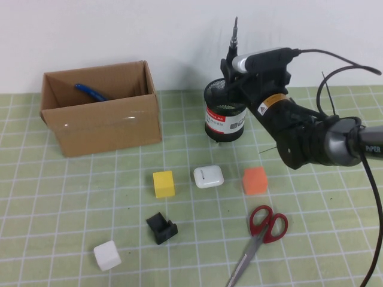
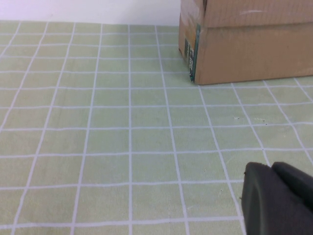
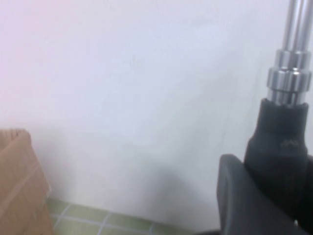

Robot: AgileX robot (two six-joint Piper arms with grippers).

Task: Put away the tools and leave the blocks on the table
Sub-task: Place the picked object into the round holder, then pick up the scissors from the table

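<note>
My right gripper [image 1: 231,70] is shut on the black handle of the screwdriver [image 1: 234,37], which stands upright with its metal shaft pointing up, just above the black mesh cup [image 1: 225,113]. In the right wrist view the screwdriver [image 3: 286,122] fills the space between the fingers [image 3: 239,196]. The blue-handled pliers [image 1: 90,91] lie inside the cardboard box [image 1: 102,122]. Red-handled scissors [image 1: 261,232] lie on the mat at the front right. The yellow block [image 1: 163,183], orange block [image 1: 255,180] and white block [image 1: 107,255] sit on the table [image 1: 60,197]. My left gripper [image 2: 274,196] is shut and empty, low over the mat near the box [image 2: 244,44].
A white rounded case [image 1: 208,176] rests between the yellow and orange blocks. A small black angular piece [image 1: 161,228] lies in front of the yellow block. The right arm's cables [image 1: 359,149] hang at the right edge.
</note>
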